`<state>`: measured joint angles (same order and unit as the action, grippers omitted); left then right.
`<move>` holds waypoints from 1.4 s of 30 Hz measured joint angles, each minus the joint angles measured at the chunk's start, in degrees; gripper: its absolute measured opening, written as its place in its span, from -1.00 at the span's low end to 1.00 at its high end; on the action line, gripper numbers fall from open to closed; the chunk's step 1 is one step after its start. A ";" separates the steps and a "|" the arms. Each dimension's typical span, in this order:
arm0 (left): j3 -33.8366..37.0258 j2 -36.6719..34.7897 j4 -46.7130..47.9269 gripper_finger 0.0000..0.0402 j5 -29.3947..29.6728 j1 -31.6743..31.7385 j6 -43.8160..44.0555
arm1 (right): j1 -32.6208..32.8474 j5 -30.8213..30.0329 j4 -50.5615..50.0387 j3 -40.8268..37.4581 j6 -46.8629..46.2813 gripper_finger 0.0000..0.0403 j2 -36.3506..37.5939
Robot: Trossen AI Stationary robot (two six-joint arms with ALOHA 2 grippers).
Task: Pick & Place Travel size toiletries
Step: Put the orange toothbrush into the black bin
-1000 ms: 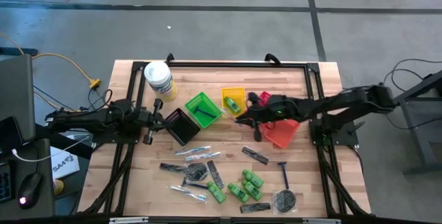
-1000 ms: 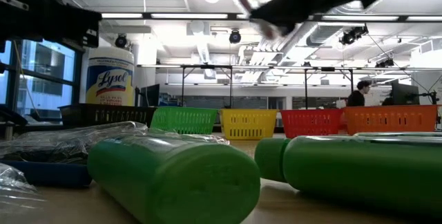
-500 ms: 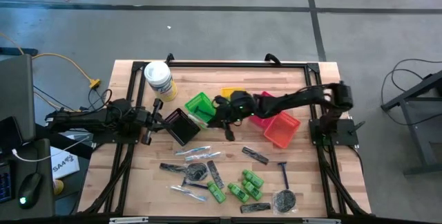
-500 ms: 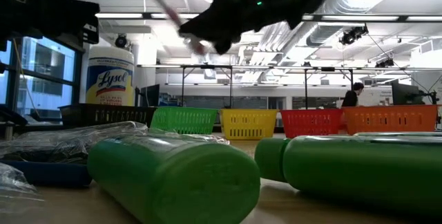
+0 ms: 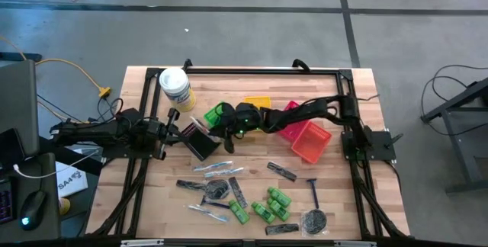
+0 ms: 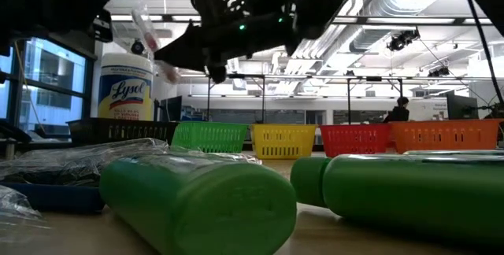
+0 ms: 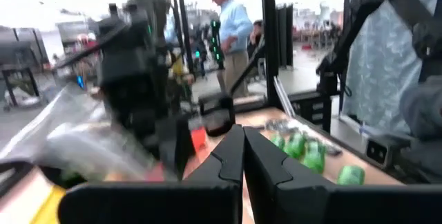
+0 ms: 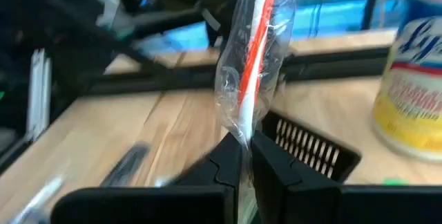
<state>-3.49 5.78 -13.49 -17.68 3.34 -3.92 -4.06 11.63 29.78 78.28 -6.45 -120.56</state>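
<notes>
My right gripper (image 5: 215, 127) reaches in from the table's right and hangs over the green basket (image 5: 219, 113) and black basket (image 5: 200, 140). It is shut on a clear-wrapped slim stick (image 8: 257, 44) with a red and white core. My left gripper (image 7: 243, 137) is shut on nothing at the table's left, beside the black basket. Other toiletries lie on the near half of the wooden table: green mini bottles (image 5: 271, 205), a blue-handled razor (image 5: 313, 192), dark combs (image 5: 282, 172), a round dark packet (image 5: 314, 219) and wrapped sticks (image 5: 217, 168). My right gripper pinches one end of the wrapped stick (image 8: 242, 128) between its two fingers. The fingers come nearly level from the table's right. The stick rises tilted above the fingertips (image 6: 150, 31), lifted clear of the baskets and the table.
Yellow (image 5: 258, 104), red (image 5: 288, 121) and orange (image 5: 311, 142) baskets stand in a row right of the green one. A white Lysol tub (image 5: 175, 87) stands at the far left. A black frame (image 5: 259, 70) runs along the far edge. People show in the room behind.
My right gripper has swept toward the table's left and sunk a little, from near the yellow basket to over the green and black ones. It has stayed shut on the wrapped stick, which has kept clear of everything.
</notes>
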 joint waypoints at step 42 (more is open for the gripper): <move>0.00 -0.02 -2.69 -1.00 -2.14 0.02 -0.28 | 2.19 -9.71 -5.72 10.31 12.91 -0.92 -12.99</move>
<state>-3.49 5.76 -16.19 -19.81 3.36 -4.21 -1.87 1.92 24.07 88.60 6.46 -133.56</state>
